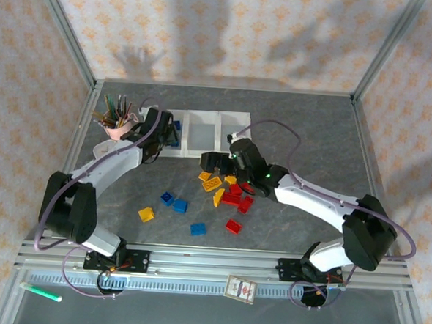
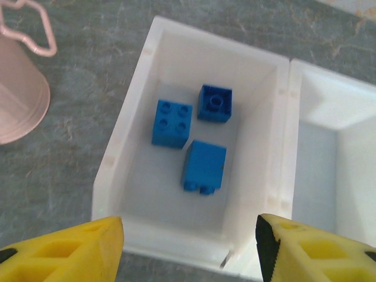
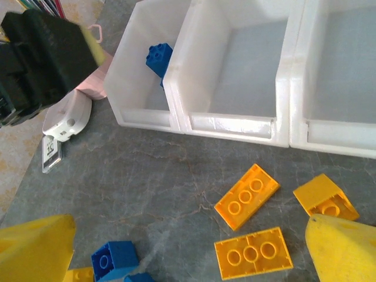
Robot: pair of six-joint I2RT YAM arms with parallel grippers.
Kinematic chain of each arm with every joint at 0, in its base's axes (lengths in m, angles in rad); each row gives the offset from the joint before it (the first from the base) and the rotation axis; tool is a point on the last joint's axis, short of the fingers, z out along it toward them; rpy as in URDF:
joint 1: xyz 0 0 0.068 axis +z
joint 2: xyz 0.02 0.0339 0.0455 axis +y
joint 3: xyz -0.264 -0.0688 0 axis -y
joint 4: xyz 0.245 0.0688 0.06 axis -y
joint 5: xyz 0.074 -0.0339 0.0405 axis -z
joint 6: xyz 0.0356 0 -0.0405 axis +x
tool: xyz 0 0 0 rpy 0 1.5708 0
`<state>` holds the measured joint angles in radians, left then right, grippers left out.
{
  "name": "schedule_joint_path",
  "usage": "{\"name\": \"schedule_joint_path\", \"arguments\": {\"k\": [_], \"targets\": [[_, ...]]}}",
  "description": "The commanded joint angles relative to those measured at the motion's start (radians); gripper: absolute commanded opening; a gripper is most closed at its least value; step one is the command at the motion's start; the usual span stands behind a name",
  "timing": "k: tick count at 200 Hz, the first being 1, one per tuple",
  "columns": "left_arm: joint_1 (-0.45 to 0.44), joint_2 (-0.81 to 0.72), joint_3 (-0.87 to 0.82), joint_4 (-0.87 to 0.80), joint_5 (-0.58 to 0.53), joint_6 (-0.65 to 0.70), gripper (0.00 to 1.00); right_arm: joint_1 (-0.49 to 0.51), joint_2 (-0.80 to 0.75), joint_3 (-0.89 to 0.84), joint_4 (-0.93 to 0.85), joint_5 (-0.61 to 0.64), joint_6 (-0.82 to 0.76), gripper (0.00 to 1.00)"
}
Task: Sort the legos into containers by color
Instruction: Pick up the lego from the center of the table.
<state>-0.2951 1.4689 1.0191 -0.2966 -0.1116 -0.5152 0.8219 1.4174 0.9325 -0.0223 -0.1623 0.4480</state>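
Note:
My left gripper (image 2: 188, 249) hangs open over the near wall of the leftmost of the containers (image 2: 147, 64), with nothing between its yellow fingers. Three blue legos (image 2: 204, 166) lie inside that bin. From above, the left gripper (image 1: 163, 133) sits at the left end of the white tray (image 1: 203, 132). My right gripper (image 3: 188, 252) is wide open and empty, well above the table in front of the bins (image 3: 229, 126). Yellow legos (image 3: 247, 195) and a blue one (image 3: 114, 258) lie beneath it. Loose yellow (image 1: 212, 182), red (image 1: 236, 196) and blue (image 1: 175, 201) legos are scattered mid-table.
A pink cup of pens (image 1: 116, 123) stands just left of the tray, close to the left gripper. The middle and right bins hold nothing I can see. A green marker (image 1: 41, 292) lies below the rail at the near left. Frame posts bound the table's back corners.

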Motion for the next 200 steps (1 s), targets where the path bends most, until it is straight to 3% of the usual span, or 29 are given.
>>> {"name": "schedule_joint_path", "arguments": {"k": [1,59,102,139,200], "targets": [[-0.033,-0.08,-0.071,-0.065,0.014,-0.014,0.64,0.003,-0.032,-0.034,-0.036,-0.005,-0.005,1.0],[-0.167,-0.259,-0.261,-0.168,-0.012,-0.128,0.69,0.044,-0.048,-0.135,0.032,-0.05,0.047,1.0],[-0.227,-0.367,-0.369,-0.232,0.019,-0.196,0.73,0.141,-0.04,-0.178,0.054,-0.005,0.056,1.0],[-0.262,-0.38,-0.424,-0.24,0.035,-0.247,0.75,0.203,0.0,-0.186,0.066,0.031,0.077,1.0],[-0.318,-0.311,-0.458,-0.159,0.053,-0.322,0.81,0.207,0.009,-0.187,0.064,0.09,0.069,1.0]]}}
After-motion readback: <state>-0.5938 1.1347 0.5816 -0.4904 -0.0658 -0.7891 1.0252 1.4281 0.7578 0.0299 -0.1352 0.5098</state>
